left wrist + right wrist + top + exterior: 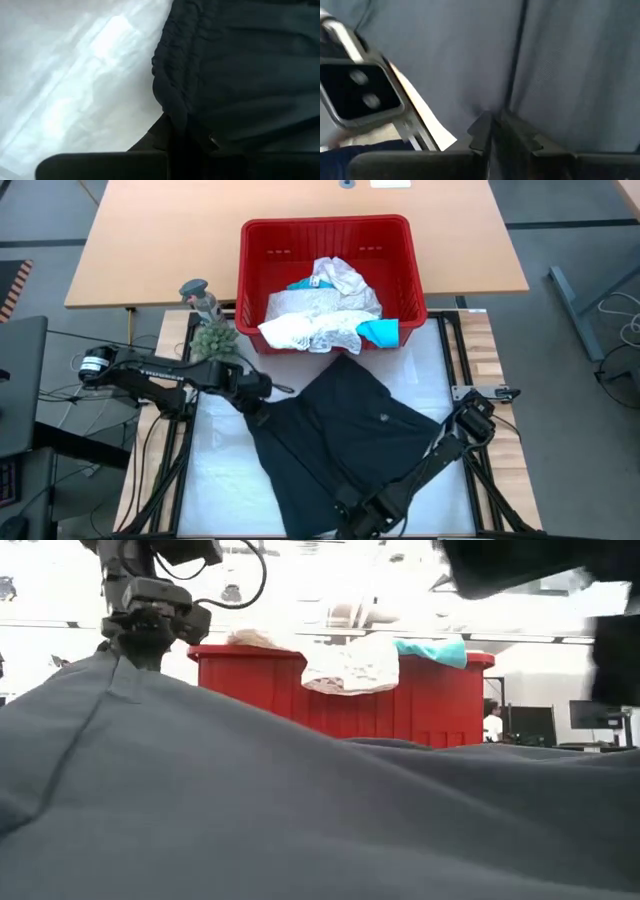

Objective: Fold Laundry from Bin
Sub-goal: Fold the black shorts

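The left gripper (262, 416) is seen left of centre in the high view, pressed together on the gathered left corner of the black garment (345, 435); in the left wrist view the bunched hem (172, 95) is pinched between the fingers. The right gripper (350, 515) is at the bottom edge of the high view, pinching the garment's lower edge, and in the right wrist view a crease of the cloth (560, 65) is drawn in between its closed fingers (517, 135).

The garment is spread over the white mat (215, 480) that covers the table's middle. Just above it in the high view stands the red bin (325, 235), in which white lacy cloths (320, 315) and a teal one (380, 332) are heaped, with some draped over the front rim. A small green plant (213, 340) is set just left of the bin. A tan tabletop (160, 240) fills the upper part of the high view, with grey floor (570, 230) at the upper right. In the low view, a bright room with monitors (595, 715) is seen behind the bin.
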